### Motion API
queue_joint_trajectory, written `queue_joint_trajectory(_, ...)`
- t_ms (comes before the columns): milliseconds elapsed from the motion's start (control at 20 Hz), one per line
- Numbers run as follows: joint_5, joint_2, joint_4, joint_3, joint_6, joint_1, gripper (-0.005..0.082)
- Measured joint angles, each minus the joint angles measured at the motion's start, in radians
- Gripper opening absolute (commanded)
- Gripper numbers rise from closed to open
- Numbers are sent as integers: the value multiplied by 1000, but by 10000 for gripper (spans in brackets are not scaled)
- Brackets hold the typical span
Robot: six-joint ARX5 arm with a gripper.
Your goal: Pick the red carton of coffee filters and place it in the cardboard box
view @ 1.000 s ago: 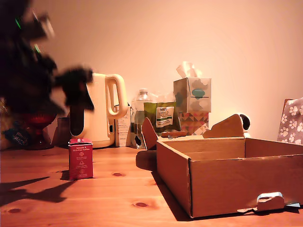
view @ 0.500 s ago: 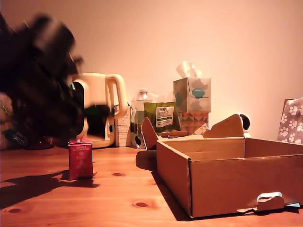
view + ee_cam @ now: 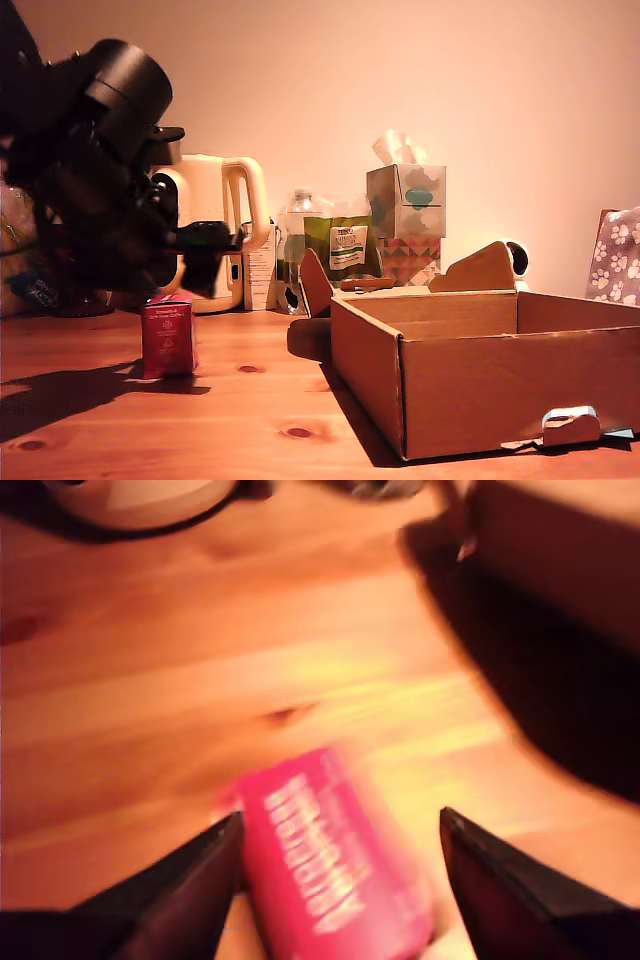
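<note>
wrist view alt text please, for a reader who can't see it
The open tool hangs over a blurred red carton of coffee filters with white lettering, one dark finger on each side of it. The carton sits on a wooden table.

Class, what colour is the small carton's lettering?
White, on the red carton; clearest in the wrist view.

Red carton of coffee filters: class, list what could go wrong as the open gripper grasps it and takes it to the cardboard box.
1. In the wrist view the red carton of coffee filters sits skewed between the fingers of the open gripper; closing may twist or topple it.
2. The cardboard box has raised walls and flaps; a low carry could clip them.
3. The kettle stands close behind the arm; a wide swing might knock it.
</note>
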Motion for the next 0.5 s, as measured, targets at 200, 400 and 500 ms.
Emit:
queue_joint_trajectory(200, 2, -32, -49, -8, 0, 10, 556)
queue_joint_trajectory(400, 64, -18, -53, -8, -81, 35, 556)
queue_joint_trajectory(500, 99, 15, -51, -8, -92, 52, 556)
